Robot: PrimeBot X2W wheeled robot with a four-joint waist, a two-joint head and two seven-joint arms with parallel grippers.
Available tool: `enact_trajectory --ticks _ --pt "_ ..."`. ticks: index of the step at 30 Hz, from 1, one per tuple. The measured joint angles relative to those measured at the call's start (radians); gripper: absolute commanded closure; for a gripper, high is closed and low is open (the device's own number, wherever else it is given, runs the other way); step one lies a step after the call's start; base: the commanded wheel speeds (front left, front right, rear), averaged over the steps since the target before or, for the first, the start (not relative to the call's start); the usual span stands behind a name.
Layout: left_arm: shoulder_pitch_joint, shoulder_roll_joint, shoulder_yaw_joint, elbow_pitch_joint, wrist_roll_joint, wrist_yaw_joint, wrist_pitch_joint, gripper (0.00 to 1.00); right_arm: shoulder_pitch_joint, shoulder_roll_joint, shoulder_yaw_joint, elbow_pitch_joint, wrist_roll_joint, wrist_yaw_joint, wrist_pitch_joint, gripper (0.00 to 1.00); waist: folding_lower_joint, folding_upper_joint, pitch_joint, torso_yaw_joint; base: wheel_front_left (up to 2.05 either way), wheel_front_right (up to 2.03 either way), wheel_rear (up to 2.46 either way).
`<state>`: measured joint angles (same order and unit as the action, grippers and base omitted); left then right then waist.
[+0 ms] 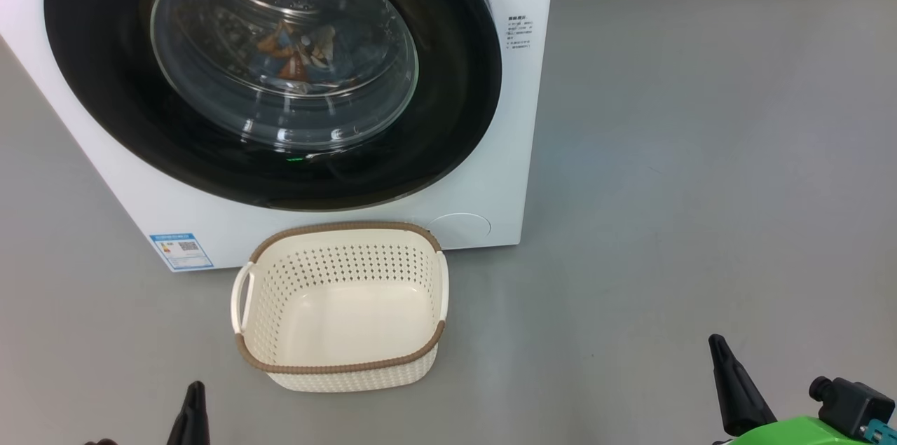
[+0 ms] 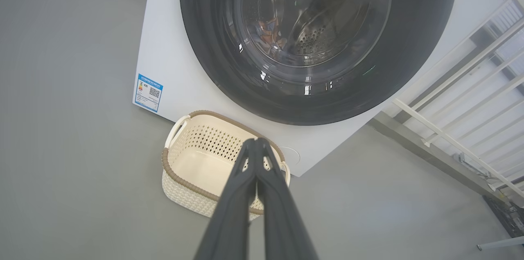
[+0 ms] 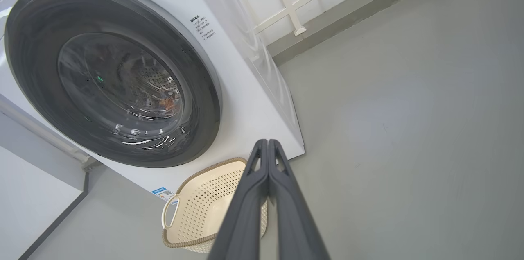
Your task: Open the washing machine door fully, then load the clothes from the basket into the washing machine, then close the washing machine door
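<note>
Door (image 1: pixel 105 80) flush against washer (image 1: pixel 490 186) front. Clothes (image 1: pixel 298 52) visible through glass, inside drum. Basket (image 1: pixel 336 366) empty, on floor (image 1: pixel 701 186) just beside washer's lower front edge. Left gripper (image 2: pixel 257 145), right gripper (image 3: pixel 268 145): both clenched, grasping nothing, apart from basket. Judgement: task near complete; verify door seated evenly round rim. Open floor on robot's right; basket and washer's front corner limit forward movement.

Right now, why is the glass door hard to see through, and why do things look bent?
Head view: glare streaks and a green glint lie on the washing machine door, though the clothes show through. Left wrist view: the wide lens bows the white railing. Right wrist view: it stretches the door into an oval; soft light, faint shadows.
</note>
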<state>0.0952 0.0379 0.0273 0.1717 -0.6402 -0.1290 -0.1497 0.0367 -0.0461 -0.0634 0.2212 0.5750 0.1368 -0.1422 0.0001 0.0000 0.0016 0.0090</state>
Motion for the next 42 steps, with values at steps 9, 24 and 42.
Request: enact_trajectory --ticks 9,24,42 --pt "-0.016 0.001 0.001 0.01 -0.098 0.0 0.02 1.0 -0.012 0.0 -0.009 0.006 0.113 0.0 0.028 1.0 0.0 0.0 0.0 -0.001 0.0 0.0 0.0" --pt "-0.043 0.003 0.004 0.025 -0.275 0.0 0.065 1.0 -0.024 0.0 -0.018 0.013 0.292 0.0 0.072 1.0 0.0 0.0 0.0 -0.003 0.0 0.0 0.0" --pt "-0.068 0.004 0.011 0.046 -0.476 0.001 0.115 1.0 -0.05 0.0 -0.035 0.023 0.501 0.0 0.124 1.0 0.0 0.0 0.001 -0.004 0.0 0.0 0.0"
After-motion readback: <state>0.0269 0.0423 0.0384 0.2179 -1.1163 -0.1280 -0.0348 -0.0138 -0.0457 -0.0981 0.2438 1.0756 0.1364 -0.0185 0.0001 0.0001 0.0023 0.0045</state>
